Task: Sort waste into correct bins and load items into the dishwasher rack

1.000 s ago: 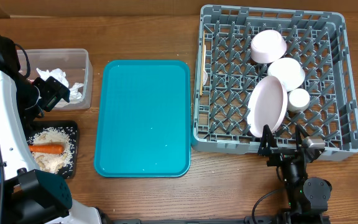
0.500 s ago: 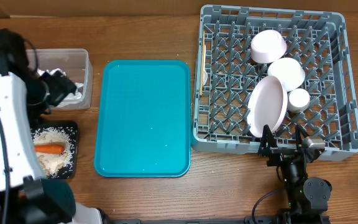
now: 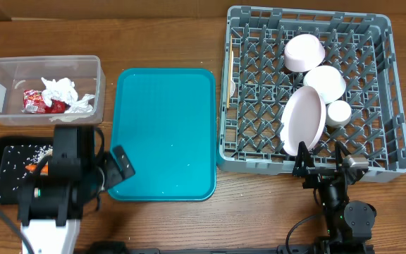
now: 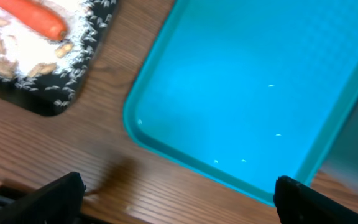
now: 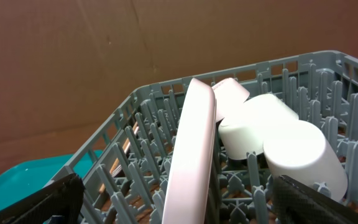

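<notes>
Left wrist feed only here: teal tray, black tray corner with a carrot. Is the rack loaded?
Observer: Yes. A plate stands on edge in the dishwasher rack, with two bowls and a cup beside it.
Operator: Clear tub?
Observer: The clear tub holds napkins and a red wrapper.
Operator: Right gripper?
Observer: The right gripper is open and empty, by the rack's near wall.

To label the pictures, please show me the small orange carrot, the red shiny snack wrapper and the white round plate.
Small orange carrot [image 4: 36,18]: left wrist view, mid-body.
Red shiny snack wrapper [image 3: 35,101]: overhead view, its red part.
White round plate [image 3: 303,120]: overhead view, centre of face.
</notes>
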Tool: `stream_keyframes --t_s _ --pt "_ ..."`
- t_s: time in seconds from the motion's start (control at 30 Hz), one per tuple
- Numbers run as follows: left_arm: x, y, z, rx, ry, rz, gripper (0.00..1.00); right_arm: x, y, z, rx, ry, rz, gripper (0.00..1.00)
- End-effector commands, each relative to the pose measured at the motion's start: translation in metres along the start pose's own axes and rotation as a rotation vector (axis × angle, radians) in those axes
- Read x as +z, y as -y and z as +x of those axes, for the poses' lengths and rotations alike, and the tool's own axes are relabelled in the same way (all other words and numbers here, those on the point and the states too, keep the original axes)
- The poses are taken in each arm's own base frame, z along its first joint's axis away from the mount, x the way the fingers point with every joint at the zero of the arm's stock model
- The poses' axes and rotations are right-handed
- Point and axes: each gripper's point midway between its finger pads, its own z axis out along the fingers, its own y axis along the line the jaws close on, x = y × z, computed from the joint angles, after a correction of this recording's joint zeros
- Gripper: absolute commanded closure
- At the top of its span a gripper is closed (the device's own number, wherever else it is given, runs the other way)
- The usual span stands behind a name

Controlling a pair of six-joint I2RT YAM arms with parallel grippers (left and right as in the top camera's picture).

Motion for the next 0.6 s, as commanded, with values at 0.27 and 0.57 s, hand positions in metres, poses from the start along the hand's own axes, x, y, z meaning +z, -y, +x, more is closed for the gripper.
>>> stream_keyframes --t_s 0.27,0.57 --pt "-0.027 0.062 -0.038 0.327 0.618 0.451 0.0 0.0 0.003 0.002 -0.008 0.005 0.012 0.0" --pt "0.008 0.057 -0.025 0.325 0.904 0.564 0.0 0.0 0.003 0.002 -0.008 0.005 0.012 0.0"
